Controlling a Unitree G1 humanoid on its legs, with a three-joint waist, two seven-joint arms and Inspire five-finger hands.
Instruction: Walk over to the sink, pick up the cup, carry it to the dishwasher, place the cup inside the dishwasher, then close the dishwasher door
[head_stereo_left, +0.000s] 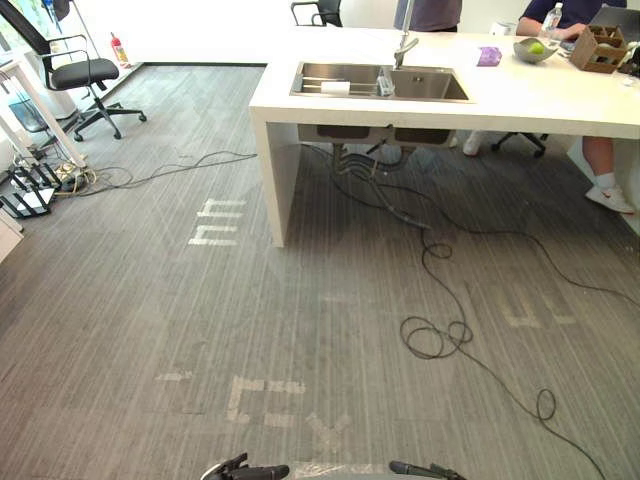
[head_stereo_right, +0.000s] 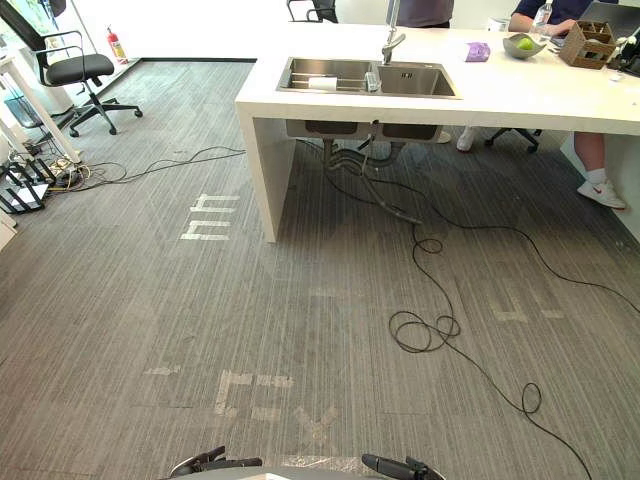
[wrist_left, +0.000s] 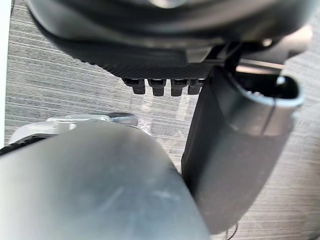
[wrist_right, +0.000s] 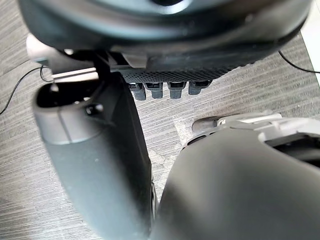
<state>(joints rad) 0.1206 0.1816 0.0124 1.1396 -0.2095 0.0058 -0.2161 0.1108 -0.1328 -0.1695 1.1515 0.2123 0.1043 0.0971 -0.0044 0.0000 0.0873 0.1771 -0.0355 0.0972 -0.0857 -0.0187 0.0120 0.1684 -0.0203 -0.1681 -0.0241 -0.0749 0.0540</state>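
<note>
Far ahead a steel double sink (head_stereo_left: 420, 84) is set into a white counter (head_stereo_left: 520, 100), with a faucet (head_stereo_left: 404, 45) behind it. A white cup-like object (head_stereo_left: 335, 88) lies in the left basin, and a small clear item (head_stereo_left: 385, 85) stands on the divider. Both hands hang low at my sides, far from the sink. My left hand (head_stereo_left: 245, 470) and my right hand (head_stereo_left: 425, 468) peek in at the near edge of the eye views. In the wrist views the left hand's fingers (wrist_left: 162, 86) and the right hand's fingers (wrist_right: 165, 90) are relaxed and hold nothing.
Black cables (head_stereo_left: 440, 335) loop over the carpet between me and the counter. An office chair (head_stereo_left: 85, 75) and routers (head_stereo_left: 30, 190) stand at the left. A person (head_stereo_left: 605, 170) sits at the counter's right end, near a bowl (head_stereo_left: 535, 48) and a cardboard box (head_stereo_left: 600, 48).
</note>
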